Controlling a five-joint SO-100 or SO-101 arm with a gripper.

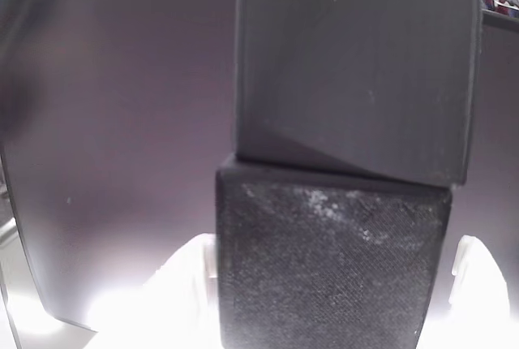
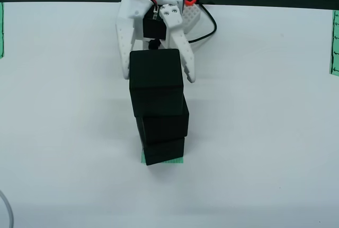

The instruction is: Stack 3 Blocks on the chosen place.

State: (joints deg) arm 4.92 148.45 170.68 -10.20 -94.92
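Close view riding on the gripper. Two black blocks visible, one on the other. Upper block [image 1: 357, 65]: smooth matte face, reaching the top edge of the picture, turned slightly out of line and overhanging the lower block at right. Lower block [image 1: 328, 272]: finely textured face, whitish scuffs near its top edge. Behind both, a big flat dark panel [image 1: 113, 146]. White fingers [image 1: 182, 288] show blurred either side of the lower block.

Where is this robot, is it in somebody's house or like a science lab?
Probably a lab or workshop bench, not a home. A plain white table holds nothing but three black blocks stacked on a green striped patch, with a small white robot arm's gripper open around the top block.
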